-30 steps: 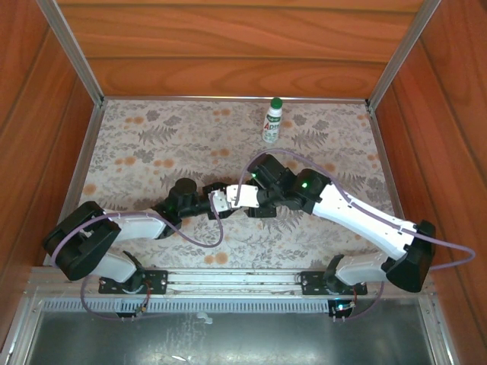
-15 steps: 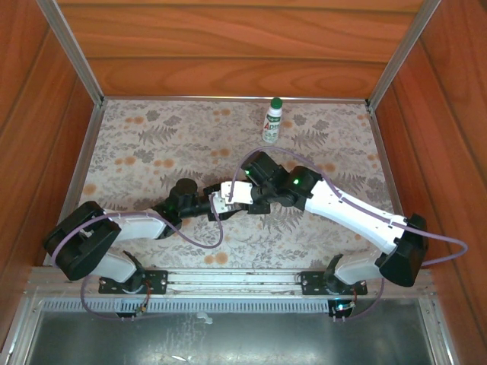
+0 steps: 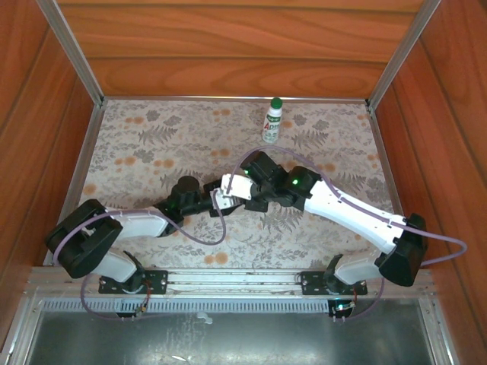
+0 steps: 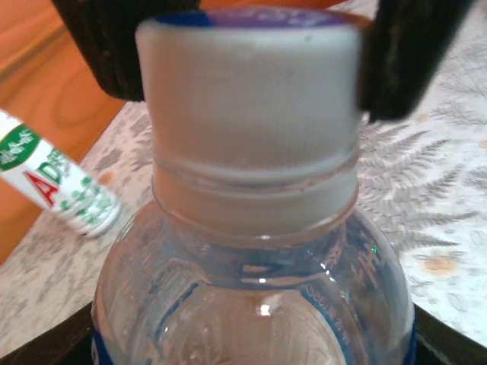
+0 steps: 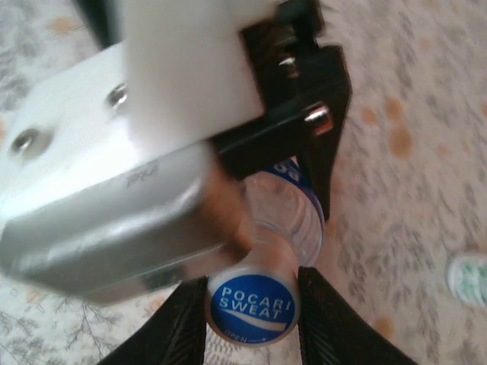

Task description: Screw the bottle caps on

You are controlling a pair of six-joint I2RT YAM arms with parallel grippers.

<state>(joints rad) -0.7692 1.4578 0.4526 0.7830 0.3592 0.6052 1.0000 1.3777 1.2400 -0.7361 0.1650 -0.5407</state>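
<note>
My left gripper [image 3: 218,201] is shut on the short clear bottle [image 4: 251,289], holding it by its body near the middle of the mat. A blue-topped cap [image 5: 253,307] printed "POCARI SWEAT" sits on the bottle's neck. My right gripper [image 5: 253,323] is shut on this cap, with one black finger [image 4: 411,53] pressed against each side. In the top view the right gripper [image 3: 230,185] meets the left one head-on. The taller white bottle [image 3: 272,125] stands upright at the back of the mat with its dark green cap [image 3: 276,102] on top.
A floral mat [image 3: 152,144] covers the table, with wooden walls on three sides and metal rails along the edges. The white bottle [image 4: 57,190] lies beyond the clear bottle in the left wrist view. Open mat lies to the left and right of the arms.
My right gripper has moved left up to the bottle held by the left gripper, and its jaws have closed in on the blue cap. The left arm has hardly moved.
</note>
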